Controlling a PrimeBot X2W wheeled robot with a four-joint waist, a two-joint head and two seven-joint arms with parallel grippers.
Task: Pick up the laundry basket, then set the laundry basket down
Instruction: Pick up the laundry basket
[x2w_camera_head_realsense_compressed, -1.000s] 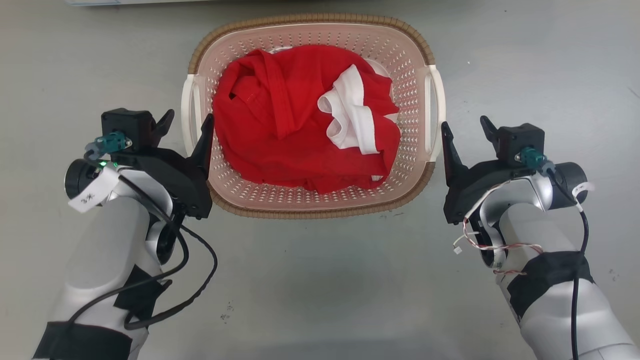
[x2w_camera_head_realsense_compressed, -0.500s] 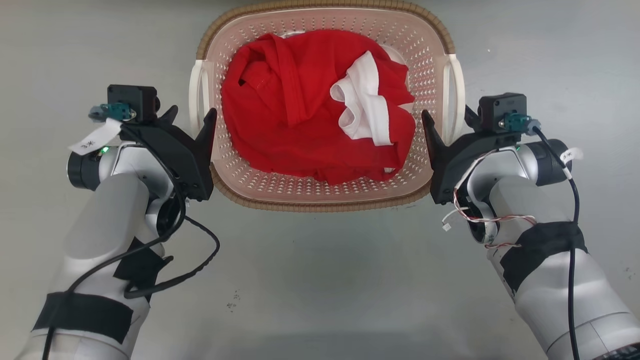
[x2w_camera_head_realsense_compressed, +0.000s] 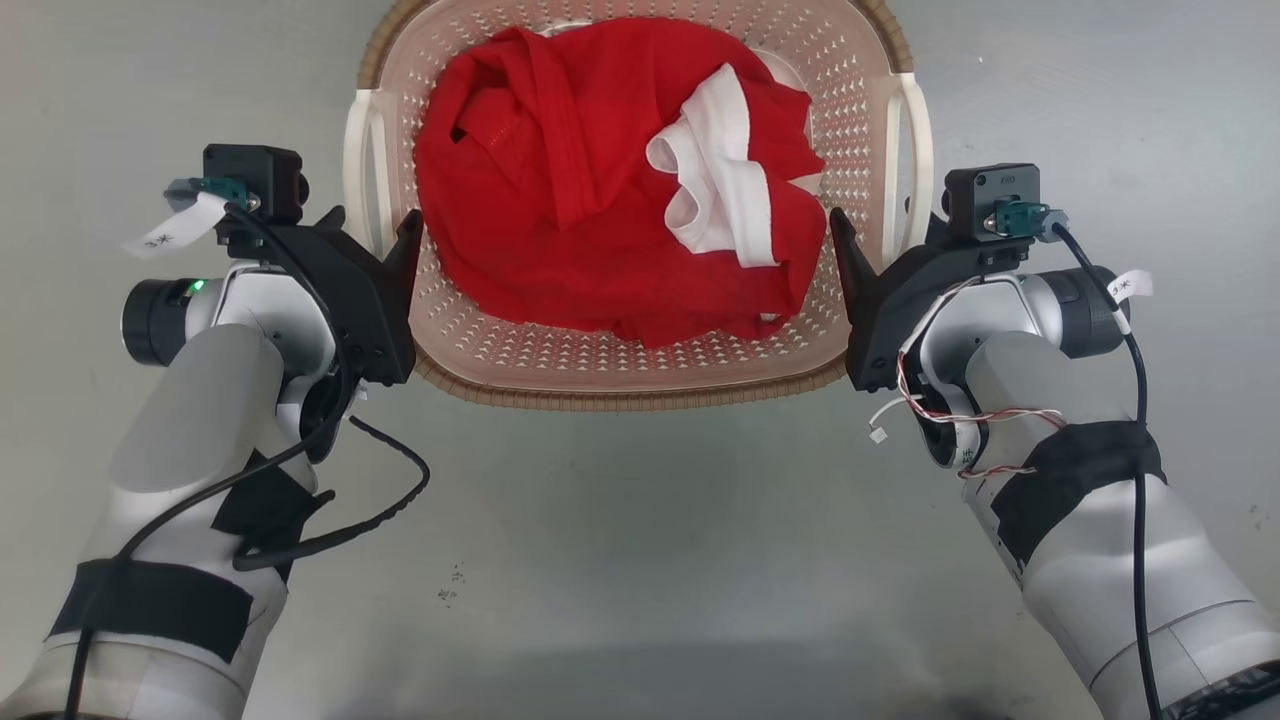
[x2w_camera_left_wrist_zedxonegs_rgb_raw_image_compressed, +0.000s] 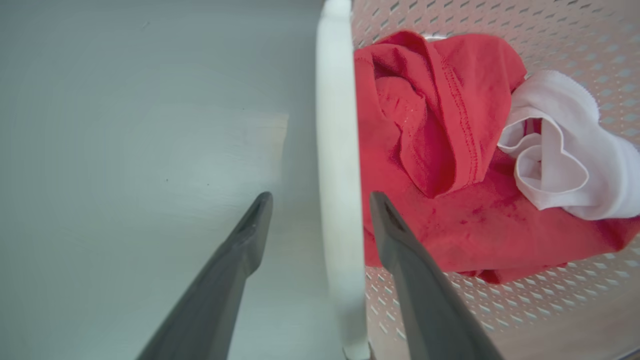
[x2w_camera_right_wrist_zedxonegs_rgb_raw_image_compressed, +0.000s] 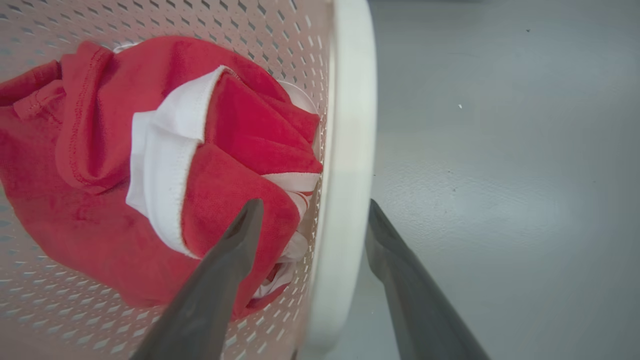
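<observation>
Over the last second the right gripper (x2w_camera_right_wrist_zedxonegs_rgb_raw_image_compressed: 314, 202) has been moving in from beside the laundry basket (x2w_camera_head_realsense_compressed: 620, 395) and is now straddling its white right handle (x2w_camera_right_wrist_zedxonegs_rgb_raw_image_compressed: 350, 150), one finger inside over the red garment (x2w_camera_head_realsense_compressed: 560, 200), one outside. The left gripper (x2w_camera_left_wrist_zedxonegs_rgb_raw_image_compressed: 321, 197) is straddling the left handle (x2w_camera_left_wrist_zedxonegs_rgb_raw_image_compressed: 335, 150) likewise. Both are gaping wide, clamping nothing. The basket is sitting on the grey floor (x2w_camera_head_realsense_compressed: 640, 550) between the arms.

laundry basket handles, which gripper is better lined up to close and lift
Left, narrowly: the left gripper has the left handle between its open fingers with gaps both sides, while the right gripper has the right handle against its outer finger.
</observation>
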